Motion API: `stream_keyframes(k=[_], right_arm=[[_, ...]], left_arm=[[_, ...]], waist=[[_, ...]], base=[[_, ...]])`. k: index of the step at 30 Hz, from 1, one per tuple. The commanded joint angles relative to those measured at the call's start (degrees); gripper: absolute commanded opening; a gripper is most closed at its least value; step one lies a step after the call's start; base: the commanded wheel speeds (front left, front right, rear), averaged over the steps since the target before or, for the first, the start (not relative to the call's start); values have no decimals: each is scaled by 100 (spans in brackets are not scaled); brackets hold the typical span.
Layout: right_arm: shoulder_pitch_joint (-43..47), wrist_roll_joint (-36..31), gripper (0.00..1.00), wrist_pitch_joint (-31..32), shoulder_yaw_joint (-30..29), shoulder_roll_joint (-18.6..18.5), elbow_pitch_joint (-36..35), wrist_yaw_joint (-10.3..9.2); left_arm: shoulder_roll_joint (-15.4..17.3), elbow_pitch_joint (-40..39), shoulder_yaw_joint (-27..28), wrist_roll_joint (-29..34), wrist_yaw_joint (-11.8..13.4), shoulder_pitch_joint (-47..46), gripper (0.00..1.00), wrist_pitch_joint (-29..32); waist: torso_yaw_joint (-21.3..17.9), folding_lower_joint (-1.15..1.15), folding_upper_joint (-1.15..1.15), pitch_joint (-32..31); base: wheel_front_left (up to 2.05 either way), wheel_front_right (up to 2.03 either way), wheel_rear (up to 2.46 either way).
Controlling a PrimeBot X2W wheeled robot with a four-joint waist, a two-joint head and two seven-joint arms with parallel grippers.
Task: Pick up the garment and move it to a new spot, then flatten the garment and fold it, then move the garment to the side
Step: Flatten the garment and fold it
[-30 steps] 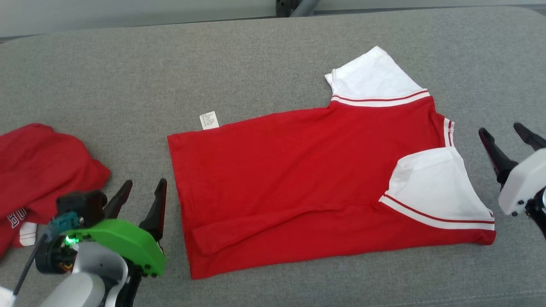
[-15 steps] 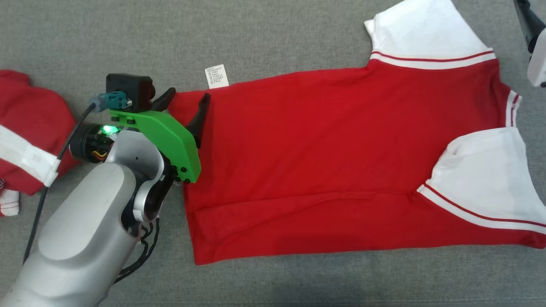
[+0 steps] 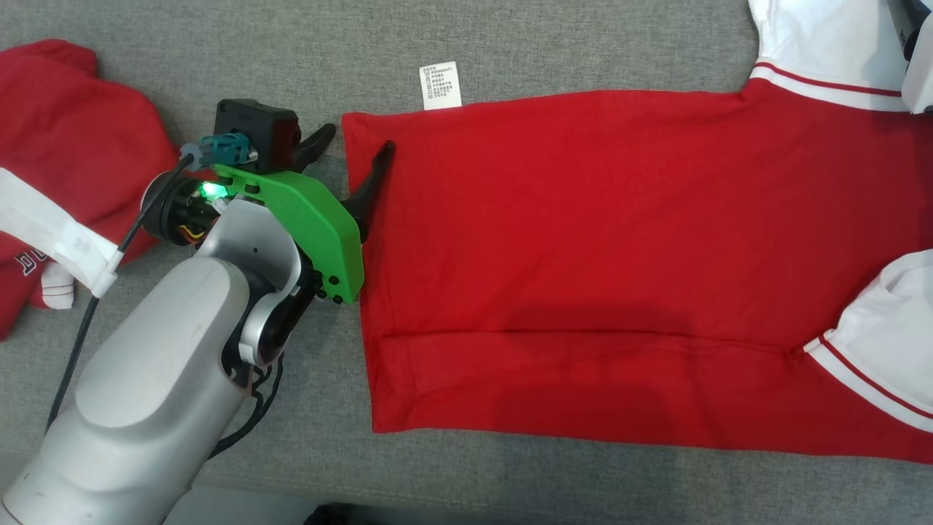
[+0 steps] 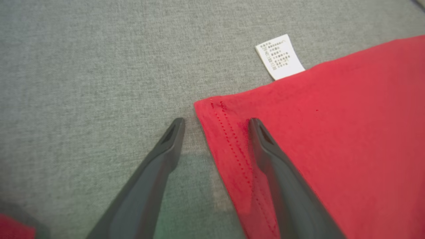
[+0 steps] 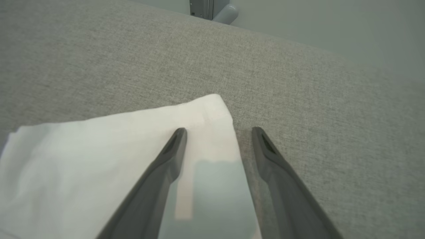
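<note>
The garment (image 3: 598, 255) is a red shirt with white sleeves, lying spread on the grey padded surface (image 3: 510, 44), with a white label (image 3: 440, 85) sticking out of its far edge. My left gripper (image 3: 358, 138) stands open at the hem's far corner. In the left wrist view one finger of this gripper (image 4: 216, 121) is over the red cloth (image 4: 332, 132) and the other over bare grey fabric. My right gripper (image 5: 219, 130) is open astride the corner of the far white sleeve (image 5: 99, 149). Its white housing (image 3: 920, 80) shows at the head view's right edge.
A second red garment (image 3: 65, 146) lies crumpled at the left, beside my left arm. The surface's front edge (image 3: 510, 503) runs along the bottom of the head view. Beyond the far edge stand a pale wall and a grey metal fitting (image 5: 212, 10).
The head camera has dipped and moved in. My left gripper went from left of the hem down to the hem's far corner. My right gripper went to the far sleeve. Both stayed open.
</note>
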Motion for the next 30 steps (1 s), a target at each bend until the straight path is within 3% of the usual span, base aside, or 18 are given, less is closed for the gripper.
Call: stream_keyframes(k=[1,13,14,15,16,18,30], right_arm=[[-77,8,100,-27,14,-42,34,-8],[-160,176,100,-61,269,-19,387,-8],[-163,196,91,-58,290,-15,405,-8],[-161,235,41,-57,318,-5,422,-8],[-148,281,0,-55,359,6,429,-6],[-122,384,0,-51,461,1,429,-5],[61,834,0,-1065,868,-122,-47,-9]], left_arm=[[52,58,-38,-27,2,8,100,68],[62,-27,-154,-101,-55,4,100,222],[57,-21,-165,-111,-75,0,100,230],[47,-16,-179,-126,-118,-2,100,235],[29,-11,-188,-155,-149,-2,57,226],[-2,5,-174,-175,-215,7,0,176],[163,44,113,-102,-112,97,0,-367]], waist=[[48,-1,0,65],[9,-1,0,216],[-1,-1,0,213],[-11,-1,0,208],[-22,-1,0,196],[-57,-1,0,168],[-380,-1,0,-255]], base=[[0,0,0],[0,0,0],[0,0,0],[0,0,0],[0,0,0],[0,0,0],[0,0,0]])
